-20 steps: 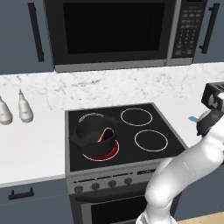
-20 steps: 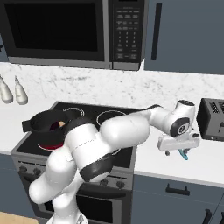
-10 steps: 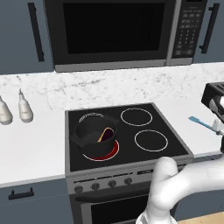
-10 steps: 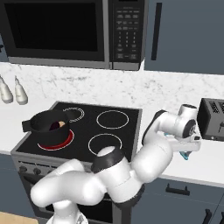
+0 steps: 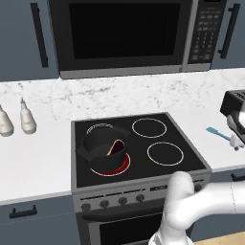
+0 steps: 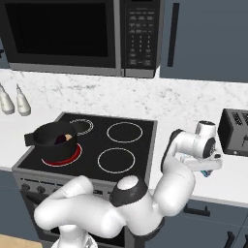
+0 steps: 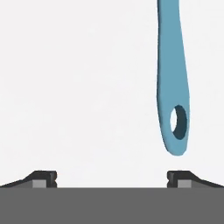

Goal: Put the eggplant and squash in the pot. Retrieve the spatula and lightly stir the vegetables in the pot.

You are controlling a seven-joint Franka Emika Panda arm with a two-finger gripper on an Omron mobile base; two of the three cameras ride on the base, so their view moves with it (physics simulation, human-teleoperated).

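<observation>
Dark pot (image 5: 104,143): eggplant (image 5: 116,144), squash (image 5: 111,150) inside | gripper (image 7: 111,177) wide, empty | spatula (image 7: 173,78) on counter (image 5: 43,162)

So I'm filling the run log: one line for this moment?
stage: reaching for spatula | gripper: open, above handle end | spatula: on counter | eggplant, squash: in pot

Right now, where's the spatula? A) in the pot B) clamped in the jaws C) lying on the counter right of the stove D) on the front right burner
C: the spatula lies flat on the white counter to the right of the stove, and in the hand view its handle end sits just ahead of the open jaws, not between them.
</observation>
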